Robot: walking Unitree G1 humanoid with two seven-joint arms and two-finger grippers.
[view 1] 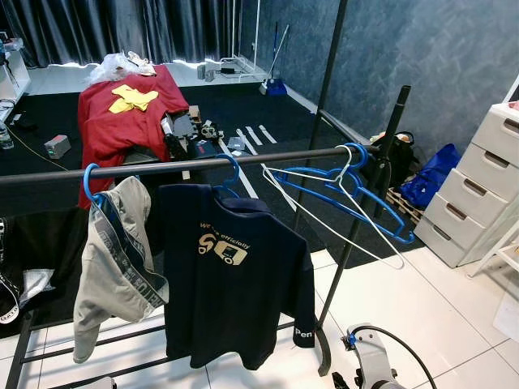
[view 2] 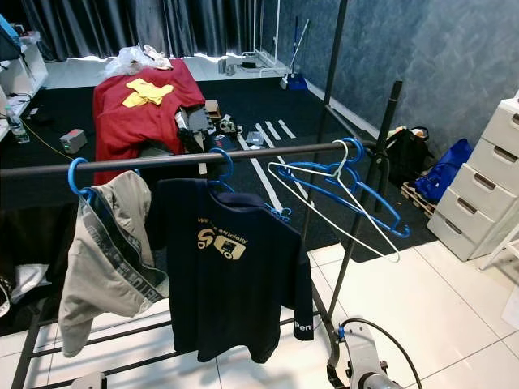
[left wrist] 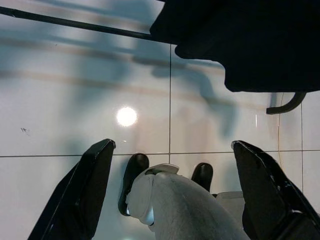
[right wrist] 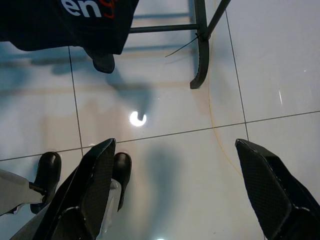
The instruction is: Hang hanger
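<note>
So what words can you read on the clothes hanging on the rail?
"We are officially" is my best reading of the small gold line on the chest of the navy sweatshirt; it is partly blurred.
"50" or similar: the large gold logo below it, too unclear to be sure.
"Pen": white letters on the sweatshirt cuff, cut off; the right wrist view shows "en".
The dark band on the grey garment has lettering too blurred to read.
</note>
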